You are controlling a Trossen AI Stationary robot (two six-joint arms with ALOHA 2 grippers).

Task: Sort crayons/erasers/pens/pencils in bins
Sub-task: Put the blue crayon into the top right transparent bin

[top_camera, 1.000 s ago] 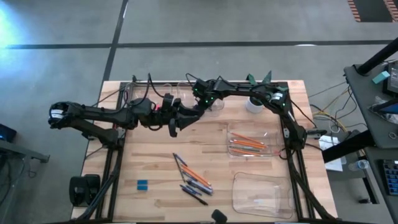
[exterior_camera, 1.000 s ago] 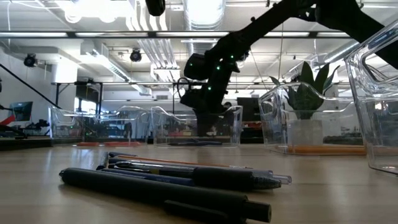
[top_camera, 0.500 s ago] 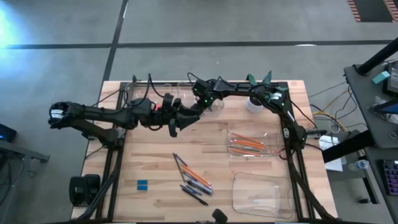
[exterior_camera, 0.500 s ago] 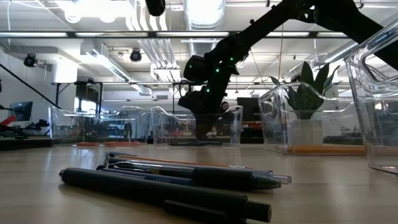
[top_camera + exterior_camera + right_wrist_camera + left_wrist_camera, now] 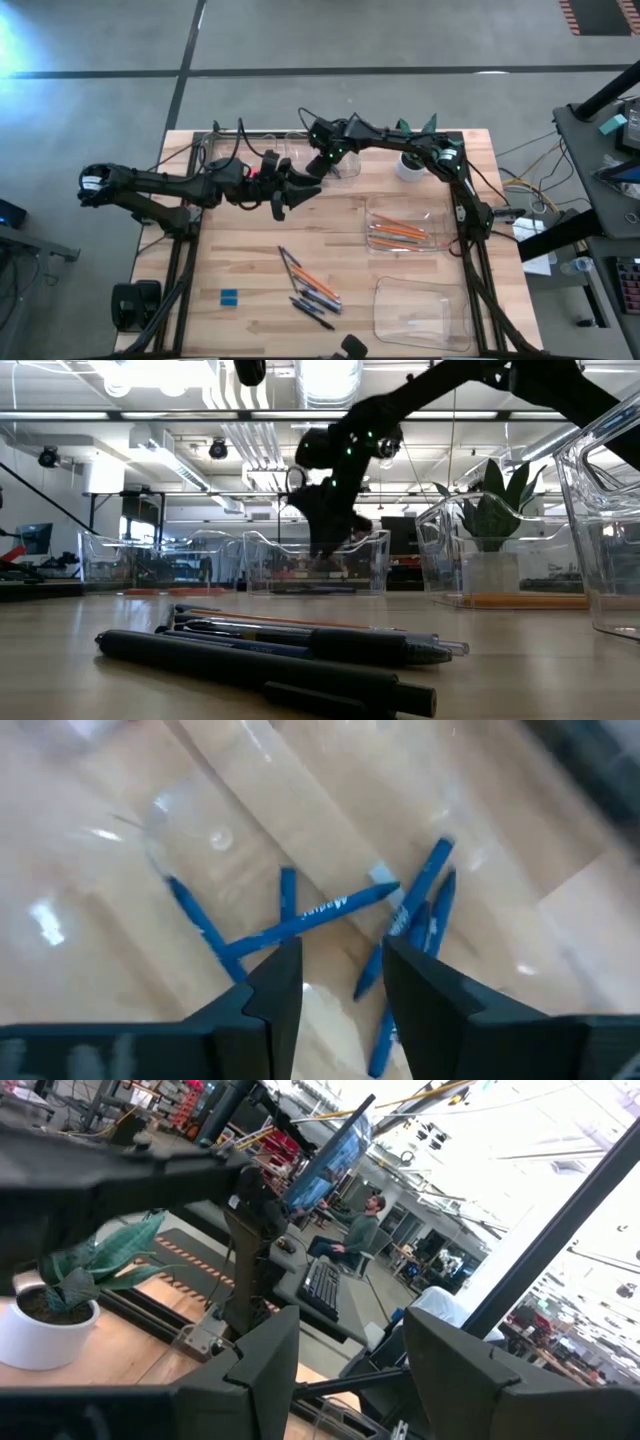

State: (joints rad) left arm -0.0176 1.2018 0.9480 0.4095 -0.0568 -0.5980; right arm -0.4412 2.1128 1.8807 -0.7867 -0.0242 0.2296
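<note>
Several blue crayons (image 5: 318,910) lie in a clear bin (image 5: 345,166) at the far middle of the table. My right gripper (image 5: 343,982) hangs open and empty above them; it also shows in the high view (image 5: 314,168). My left gripper (image 5: 279,206) is open and empty, held above the table left of that bin. A pile of dark pens (image 5: 312,301) and orange pencils (image 5: 312,283) lies near the front middle. More pencils (image 5: 398,231) lie in a bin (image 5: 432,244) at the right. A blue eraser (image 5: 229,296) lies at the front left.
Another clear bin (image 5: 420,312) sits at the front right and one (image 5: 212,152) at the far left. A white pot with a plant (image 5: 408,166) stands at the far right. A person (image 5: 356,1238) sits in the room beyond the table.
My right gripper has risen above the crayon bin and shifted slightly toward the table's far edge. The left arm has kept still.
</note>
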